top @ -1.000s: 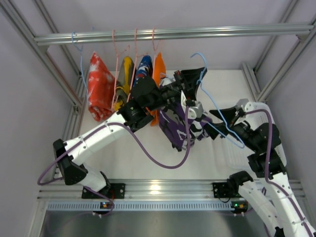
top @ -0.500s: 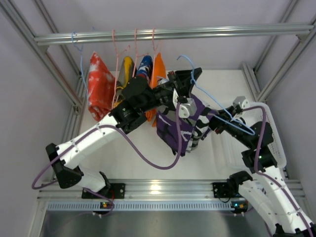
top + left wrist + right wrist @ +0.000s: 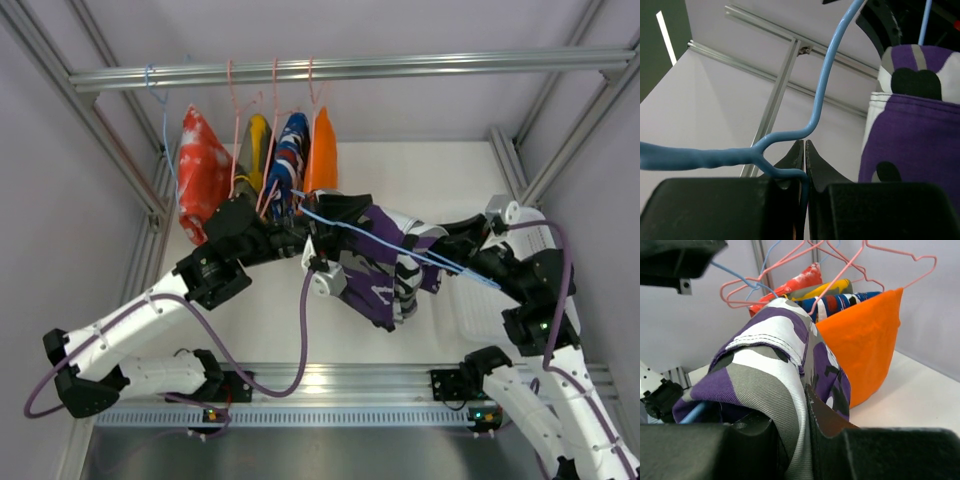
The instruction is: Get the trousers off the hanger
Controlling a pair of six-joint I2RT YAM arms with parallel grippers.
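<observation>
- The left gripper [image 3: 805,146] is closed tight on the wire of the blue hanger [image 3: 823,75].
- The right gripper [image 3: 806,390] pinches a fold of the camouflage trousers [image 3: 385,268].
- These trousers drape over that hanger, between the two arms and above the white table [image 3: 450,175].
- The orange trousers [image 3: 322,158] hang from the metal rail [image 3: 420,68] at the back.
- Plain pale walls [image 3: 60,150] enclose the table.

Fingertips of the right gripper [image 3: 792,426] buried in the camouflage trousers [image 3: 765,340], blue hanger [image 3: 823,80] cut off by the left wrist view's top edge, yellow garment [image 3: 258,138] mostly hidden between neighbours
</observation>
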